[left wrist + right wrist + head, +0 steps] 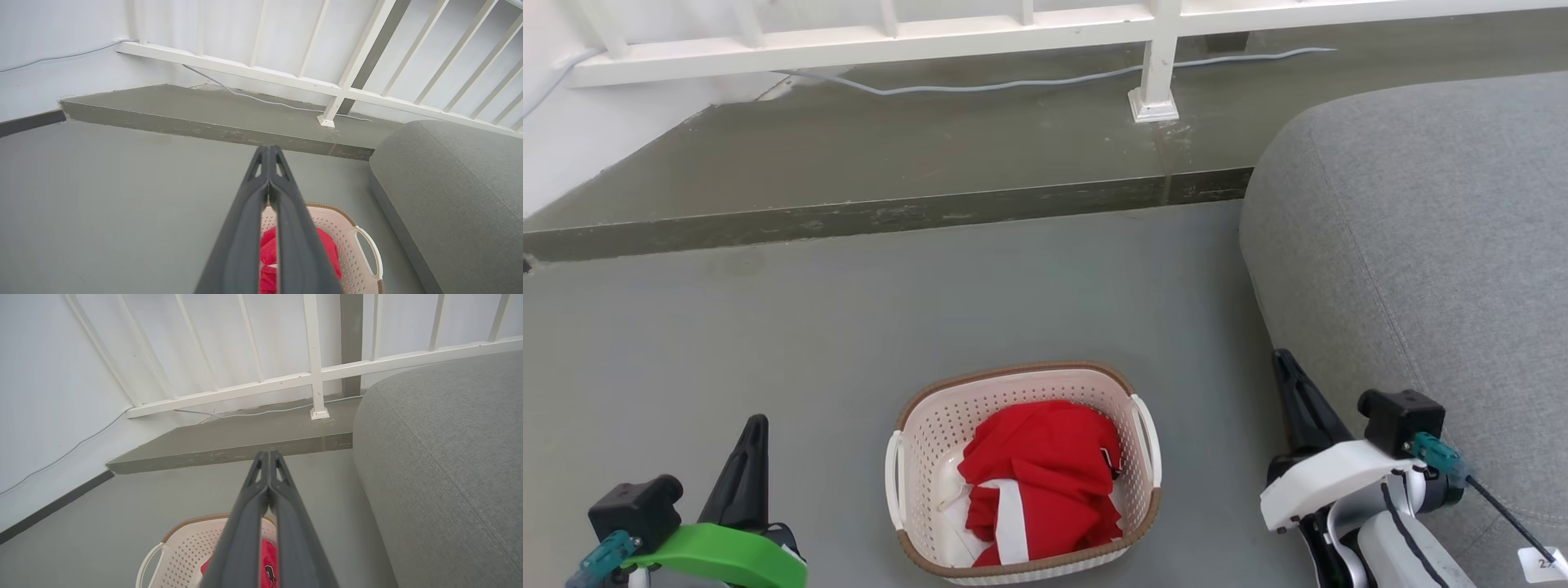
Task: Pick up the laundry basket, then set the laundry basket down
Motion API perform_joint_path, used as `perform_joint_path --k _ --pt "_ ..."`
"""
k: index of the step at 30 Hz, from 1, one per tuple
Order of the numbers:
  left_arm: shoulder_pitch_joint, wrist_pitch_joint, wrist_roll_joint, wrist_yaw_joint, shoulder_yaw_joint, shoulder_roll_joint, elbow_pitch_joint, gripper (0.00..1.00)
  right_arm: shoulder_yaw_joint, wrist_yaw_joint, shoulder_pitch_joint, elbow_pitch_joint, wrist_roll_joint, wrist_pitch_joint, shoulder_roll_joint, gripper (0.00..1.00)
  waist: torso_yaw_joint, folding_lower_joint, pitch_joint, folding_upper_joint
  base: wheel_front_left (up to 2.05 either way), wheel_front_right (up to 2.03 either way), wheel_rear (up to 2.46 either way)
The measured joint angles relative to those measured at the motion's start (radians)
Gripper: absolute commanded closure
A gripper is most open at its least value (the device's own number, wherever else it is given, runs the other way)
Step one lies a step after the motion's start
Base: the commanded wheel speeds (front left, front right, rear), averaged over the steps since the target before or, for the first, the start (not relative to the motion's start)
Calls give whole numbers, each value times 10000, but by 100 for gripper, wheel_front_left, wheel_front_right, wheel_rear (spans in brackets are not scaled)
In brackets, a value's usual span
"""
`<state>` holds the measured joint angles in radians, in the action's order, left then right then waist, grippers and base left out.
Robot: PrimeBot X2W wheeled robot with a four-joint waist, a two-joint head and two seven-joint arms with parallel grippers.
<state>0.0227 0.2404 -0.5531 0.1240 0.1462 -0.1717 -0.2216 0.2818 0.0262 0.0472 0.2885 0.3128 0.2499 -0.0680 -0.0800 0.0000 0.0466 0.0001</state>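
The laundry basket (931, 433) stands on the grey floor low in the head view, cream with perforated walls, a brown rim and a white loop handle at each short end. Red and white cloth (1045, 474) lies inside it. My left gripper (753, 426) is shut and holds nothing, off to the basket's left, apart from it. To the basket's right, my right gripper (1284, 359) is shut too and holds nothing, close to the sofa. The left wrist view shows the basket (347, 237) under the fingers (269, 152). In the right wrist view the basket (184, 551) lies below the shut fingers (267, 455).
A grey sofa (1421, 245) fills the right side. A raised dark step (890, 163) runs across the far floor, with a white railing (1160, 57) and a pale cable (1013, 82) on it. A white wall stands at the far left.
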Motion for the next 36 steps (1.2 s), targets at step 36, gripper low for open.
perform_joint_path --k 36 --pt "-21 -1264 -4036 0 -738 401 -151 100 -1294 -510 -2 -226 5095 -1120 31 100 319 0 -165 0 0 0 0"
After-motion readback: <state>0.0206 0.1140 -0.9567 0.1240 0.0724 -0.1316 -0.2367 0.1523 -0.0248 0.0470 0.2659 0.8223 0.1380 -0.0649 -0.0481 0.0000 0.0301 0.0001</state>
